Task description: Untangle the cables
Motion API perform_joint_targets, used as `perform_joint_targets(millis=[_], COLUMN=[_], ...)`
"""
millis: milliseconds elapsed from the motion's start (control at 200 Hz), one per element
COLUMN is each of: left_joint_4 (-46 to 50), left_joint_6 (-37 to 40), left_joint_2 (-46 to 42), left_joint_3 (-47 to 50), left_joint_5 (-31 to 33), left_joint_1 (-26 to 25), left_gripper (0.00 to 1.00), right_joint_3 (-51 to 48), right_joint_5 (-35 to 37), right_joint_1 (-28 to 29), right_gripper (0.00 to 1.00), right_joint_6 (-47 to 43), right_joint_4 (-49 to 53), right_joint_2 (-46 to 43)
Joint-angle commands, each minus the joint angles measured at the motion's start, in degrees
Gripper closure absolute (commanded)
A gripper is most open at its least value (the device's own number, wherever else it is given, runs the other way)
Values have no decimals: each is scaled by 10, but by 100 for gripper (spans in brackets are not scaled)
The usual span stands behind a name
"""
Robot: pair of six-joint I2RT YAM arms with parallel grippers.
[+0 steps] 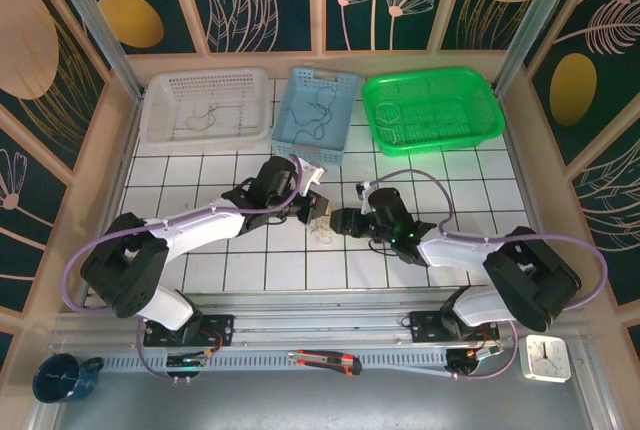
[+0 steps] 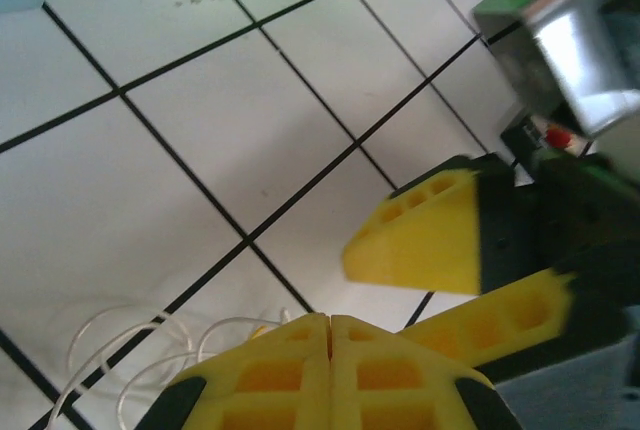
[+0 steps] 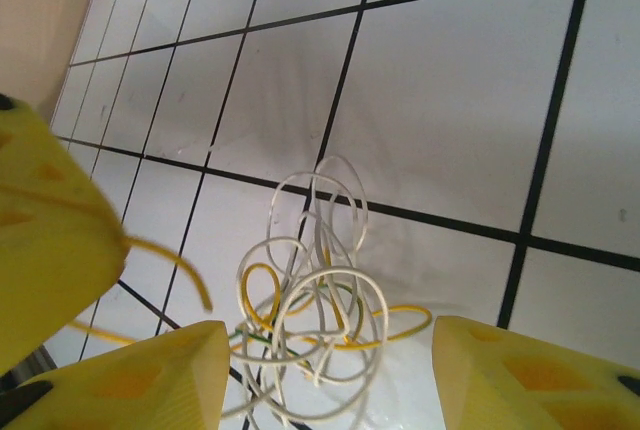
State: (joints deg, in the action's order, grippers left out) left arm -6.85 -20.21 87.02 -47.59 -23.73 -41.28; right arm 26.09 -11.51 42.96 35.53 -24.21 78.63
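Cables (image 1: 320, 231): a small white and yellow tangle on the tiled surface (image 1: 470, 175), mid-centre, between the two hands. Left hand (image 2: 330, 322) has its fingers pressed together, right by the pale loops. The right wrist view shows a yellow strand rising toward it, but can't tell if it's actually pinched. Right hand (image 3: 330, 380) is spread, one finger either side of the tangle, low over it.
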Motion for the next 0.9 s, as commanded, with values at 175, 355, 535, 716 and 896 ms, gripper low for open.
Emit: perform_joint_targets(millis=[175,355,535,716,896], left_joint_4=[-57,-86,-135,-149,-149], left_joint_6=[-52,-86,-128,-142,-135], left_joint_2=[-34,-72,-117,-139,-139], left_joint_3=[-24,-31,-32,-45,-37], left_joint_5=[-39,-23,-10,-6,16], left_joint_1=[-4,-4,-4,-4,-4], left_gripper=[100,100,100,100,100], right_joint_3=[30,17,3,1,-1], right_joint_5=[32,56,74,78,105], right_joint_1=[8,9,10,9,2], right_gripper=[48,52,52,53,52], right_joint_6=[51,82,99,93,55], right_joint_4=[-79,-105,-110,-95,-23], right_joint_2=[96,135,140,127,62])
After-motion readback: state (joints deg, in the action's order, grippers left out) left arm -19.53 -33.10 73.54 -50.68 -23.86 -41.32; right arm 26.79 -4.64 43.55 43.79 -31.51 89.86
